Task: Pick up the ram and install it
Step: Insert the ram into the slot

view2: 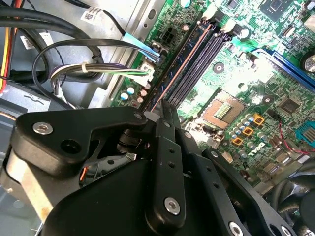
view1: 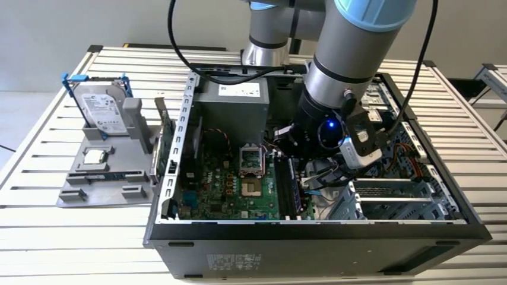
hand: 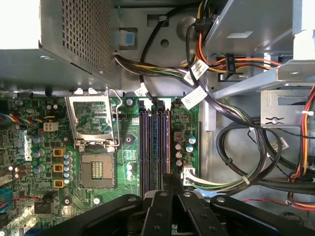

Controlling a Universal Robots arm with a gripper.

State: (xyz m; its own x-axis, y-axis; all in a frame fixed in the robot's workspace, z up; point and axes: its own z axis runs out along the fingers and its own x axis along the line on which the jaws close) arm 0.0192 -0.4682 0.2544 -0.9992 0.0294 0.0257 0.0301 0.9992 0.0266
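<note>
Install step in hand: the claw [hand: 165, 189] is shut and empty at the end of the ram [hand: 155, 147], which already stands in its slot — needs straight, even seating.

Legible text: none.

- Hard drive [view1: 105, 111]: white label, print too small to read.
- Power supply [view1: 239, 90]: white sticker, print unreadable.
- Case front [view1: 237, 261]: pale label, unreadable.
- Cable tags [hand: 195, 96] in the first wrist view: white, markings blurred.
- Motherboard [view2: 275, 78] in the second wrist view: fine white silkscreen, not decipherable.
</note>
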